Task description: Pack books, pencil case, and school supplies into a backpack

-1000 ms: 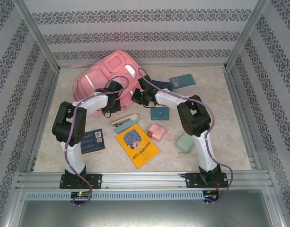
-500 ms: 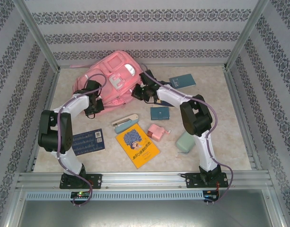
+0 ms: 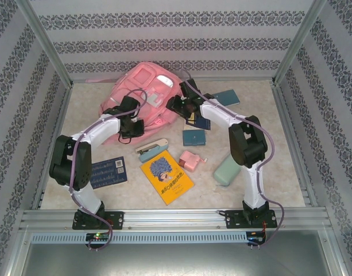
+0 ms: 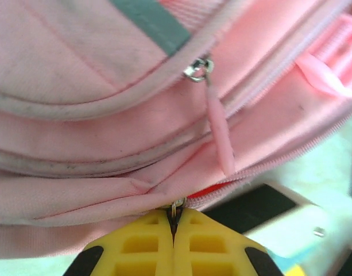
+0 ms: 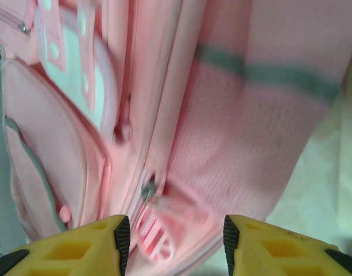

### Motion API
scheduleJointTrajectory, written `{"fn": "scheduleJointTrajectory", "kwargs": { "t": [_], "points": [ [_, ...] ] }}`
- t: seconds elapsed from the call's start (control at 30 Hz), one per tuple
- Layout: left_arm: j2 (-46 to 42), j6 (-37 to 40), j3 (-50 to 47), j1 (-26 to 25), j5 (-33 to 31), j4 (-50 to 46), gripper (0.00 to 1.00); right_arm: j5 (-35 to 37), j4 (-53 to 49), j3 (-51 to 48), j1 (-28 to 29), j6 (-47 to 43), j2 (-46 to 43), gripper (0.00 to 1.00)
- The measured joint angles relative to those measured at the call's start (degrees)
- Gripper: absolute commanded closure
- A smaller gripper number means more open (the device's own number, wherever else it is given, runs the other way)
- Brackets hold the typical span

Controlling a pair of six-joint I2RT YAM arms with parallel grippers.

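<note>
Since the books and supplies are all seen lying outside it, the opening of the backpack (image 3: 142, 92) is judged to be the step in hand. The backpack, pink and by far the largest thing, is flanked by the two grippers.

The left gripper (image 3: 131, 122) is set against the near edge of the backpack. In the left wrist view its fingers (image 4: 135, 250) are pressed together with no gap, and a small metal zipper tab (image 4: 176, 209) is pinched between their tips, at a zip line where a sliver of red is shown. The right gripper (image 3: 176, 105) is held at the right flank of the backpack. In the right wrist view its jaws are spread wide with nothing between them, and a second slider (image 5: 147, 190) is seen on the pink fabric just ahead.

A yellow book (image 3: 167, 179) is found well in front of the backpack, a navy book (image 3: 107, 171) in front and to the left, and a teal book (image 3: 228, 96) just to the right. The pink boxy thing (image 3: 190, 160) and the small teal pad (image 3: 194, 137) are also placed in front of the backpack, apart from it.

For the next move, it is judged that the tab must be drawn along the zip line while the fabric is steadied from the right flank. For that, the right gripper would first have to be closed on a fold.
</note>
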Motion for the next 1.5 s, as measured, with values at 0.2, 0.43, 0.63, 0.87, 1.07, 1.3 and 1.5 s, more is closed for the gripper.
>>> {"fn": "scheduleJointTrajectory", "kwargs": {
  "t": [0.2, 0.43, 0.63, 0.87, 1.07, 1.3, 1.5],
  "points": [
    [3.45, -0.35, 2.1, -3.3, 1.4, 1.42, 1.0, -0.63, 3.13, -8.5, 1.66, 5.33, -3.32, 0.47],
    [4.28, -0.35, 2.56, -3.63, 1.42, 1.53, 1.0, -1.9, 5.42, -10.03, 3.61, 9.64, -2.89, 0.47],
    [4.28, -0.35, 2.58, -3.76, 1.38, 1.55, 1.0, -2.8, 6.88, -7.32, 4.28, 11.41, 1.33, 0.79],
    [4.28, 0.13, 2.58, -3.98, -0.85, 0.72, 1.0, -2.23, 4.44, -3.48, 4.46, 9.94, 3.08, 1.0],
    [4.28, 1.18, 2.56, -1.53, -3.65, -2.62, 1.0, -2.21, 3.17, -3.26, 3.78, 7.69, 2.99, 1.0],
    [3.23, 2.82, 2.49, 6.8, -4.31, -6.78, 1.0, -5.49, 3.04, -3.1, 2.45, 5.92, 2.38, 1.0],
    [3.08, 4.37, 2.97, 13.92, -4.76, -9.35, 1.0, -5.81, 2.47, -1.49, 1.92, 4.76, 2.38, 1.0]
  ]
}}
